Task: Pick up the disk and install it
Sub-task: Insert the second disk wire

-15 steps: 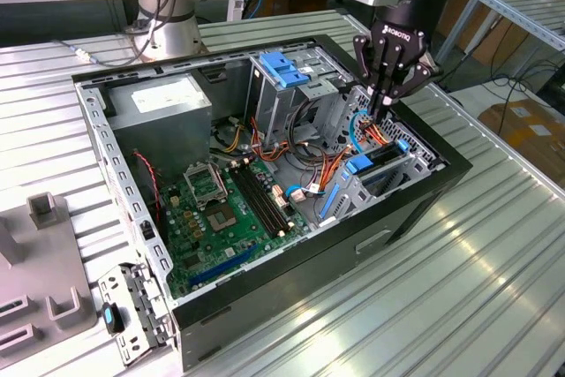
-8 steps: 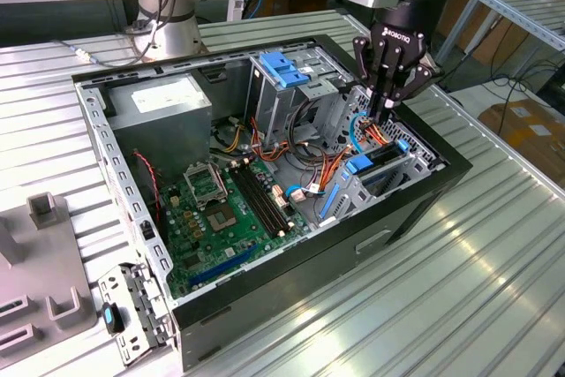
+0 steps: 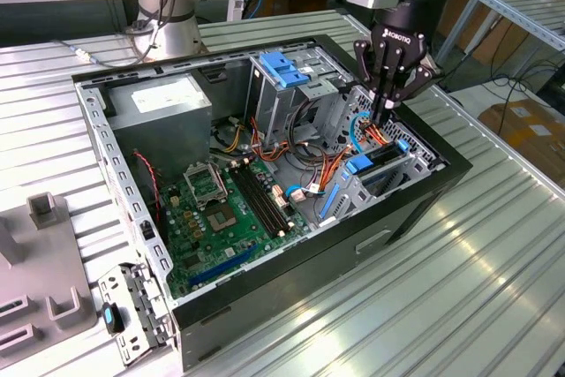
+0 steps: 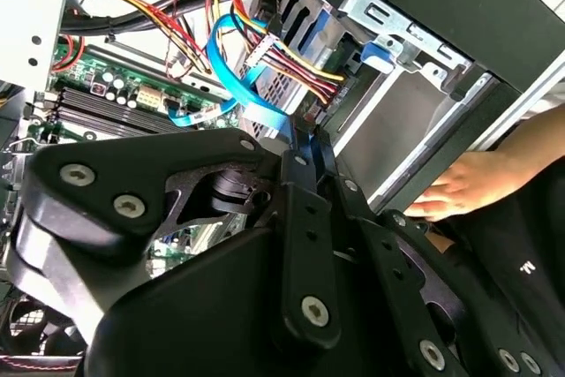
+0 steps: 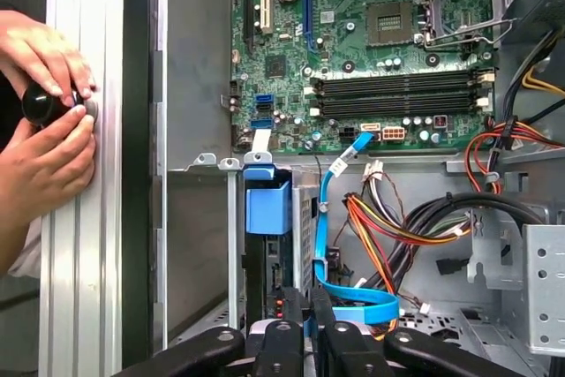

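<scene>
The disk [image 3: 381, 156] stands on edge in the drive bay at the exterior view's right side of the open computer case [image 3: 291, 280]. Its bright blue carrier [image 5: 267, 205] shows at one end in the first wrist view. My gripper [image 3: 385, 115] hangs at a slight tilt over the bay, its black fingers [image 5: 320, 311] pressed together with nothing visible between them. The tips sit right by the disk's cabled end, beside a looping light-blue data cable [image 4: 231, 72]. Whether they touch the disk I cannot tell.
A motherboard [image 3: 221, 209] fills the case floor, and a grey power supply [image 3: 168, 103] sits at the back. A metal cage with a blue handle [image 3: 284, 68] stands mid-case. Bundled coloured wires [image 5: 397, 227] run near the bay. A person's hands [image 5: 44, 130] hold a black knob outside the case wall.
</scene>
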Robot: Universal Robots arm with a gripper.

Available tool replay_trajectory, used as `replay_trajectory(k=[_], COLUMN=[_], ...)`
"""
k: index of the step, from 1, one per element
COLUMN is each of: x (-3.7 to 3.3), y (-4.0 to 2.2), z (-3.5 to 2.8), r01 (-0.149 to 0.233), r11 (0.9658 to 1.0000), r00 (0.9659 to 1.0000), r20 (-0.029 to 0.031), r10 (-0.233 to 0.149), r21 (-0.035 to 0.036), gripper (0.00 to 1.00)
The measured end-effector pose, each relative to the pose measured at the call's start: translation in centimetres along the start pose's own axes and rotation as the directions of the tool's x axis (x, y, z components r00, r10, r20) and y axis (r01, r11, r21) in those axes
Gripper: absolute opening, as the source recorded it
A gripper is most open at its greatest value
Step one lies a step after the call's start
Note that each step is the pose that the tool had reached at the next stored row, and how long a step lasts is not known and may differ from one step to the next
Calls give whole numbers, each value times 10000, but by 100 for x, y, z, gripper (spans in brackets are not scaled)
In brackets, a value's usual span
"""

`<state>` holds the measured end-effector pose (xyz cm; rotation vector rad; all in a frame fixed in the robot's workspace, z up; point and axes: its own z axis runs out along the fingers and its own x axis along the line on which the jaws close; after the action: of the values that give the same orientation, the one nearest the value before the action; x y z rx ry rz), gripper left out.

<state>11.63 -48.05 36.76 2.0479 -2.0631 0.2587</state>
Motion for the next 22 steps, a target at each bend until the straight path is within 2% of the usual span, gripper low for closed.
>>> replay_trajectory(k=[2,3,4,6,7,9,11,12,13,14,15,19,22], x=[28,59,99,138,160,184,198,204,212,217,225,265,317], y=[0,0,0,-1,1,11,31,42,59,73,96,182,196], z=[16,31,50,66,76,88,96,98,102,104,110,128,151], r01=[0,1,9,24,38,58,41,26,2,-17,-49,-126,-141], r11=[10000,10000,10000,10000,10000,10000,9999,9998,9997,9995,9990,9975,9972], r00=[10000,10000,9999,9995,9991,9980,9971,9968,9965,9962,9959,9951,9947], r20=[13,50,150,307,431,636,753,792,840,865,900,984,1027], r10=[0,-1,-9,-25,-39,-60,-50,-40,-24,-12,9,57,65], r21=[0,2,8,17,23,47,126,178,261,326,438,690,740], gripper=[16,16,16,16,16,16,16,16,16,16,16,16,16])
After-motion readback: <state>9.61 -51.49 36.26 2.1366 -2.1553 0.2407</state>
